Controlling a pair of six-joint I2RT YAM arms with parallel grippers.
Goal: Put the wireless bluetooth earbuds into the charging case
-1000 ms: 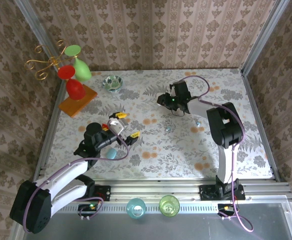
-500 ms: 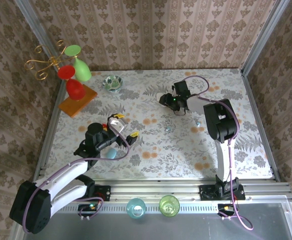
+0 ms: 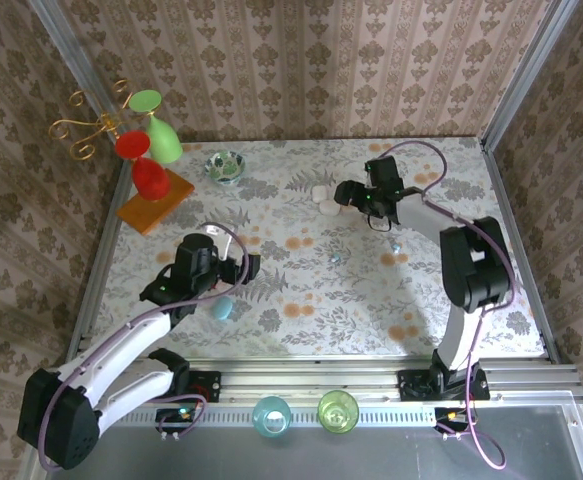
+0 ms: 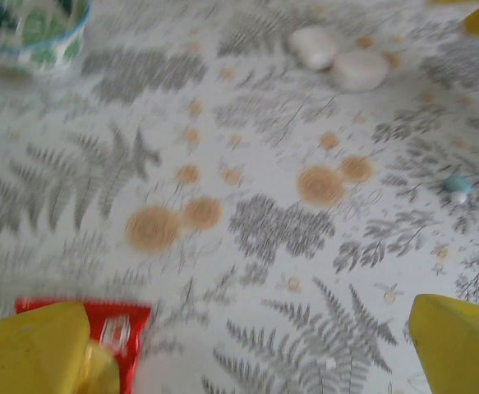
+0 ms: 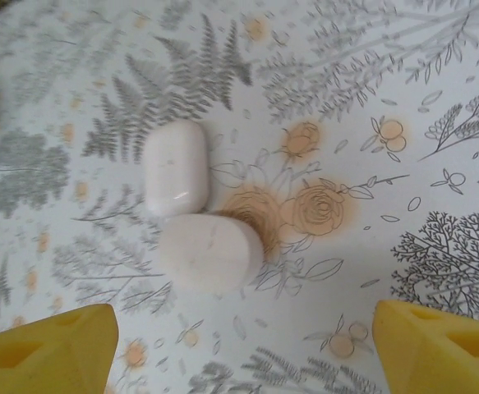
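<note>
Two white cases [image 5: 210, 250] touching, tiny bluish earbud [image 4: 457, 185] — left gripper [image 4: 247, 345], right gripper [image 5: 243, 345] spread, empty.

Black-and-white arms [image 3: 121, 348], purple cables [image 3: 411, 144], yellow fingertips [image 5: 48, 351].

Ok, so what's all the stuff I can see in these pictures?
charging cases: two, white, close together, far middle of the table
earbuds: two that I can spot, tiny, bluish-white, loose near the middle
bowl: one, white with green leaves, far side, left of middle
cup stand: one, gold with an orange base, red and green cups on it, far left corner
rounded thing: one, light blue, beside the left arm
glasses: two, one blue and one green, on the near rail
table: one, flowery cloth
left claw: one, yellow fingers, open, empty
right claw: one, yellow fingers, open, just short of the cases
</note>
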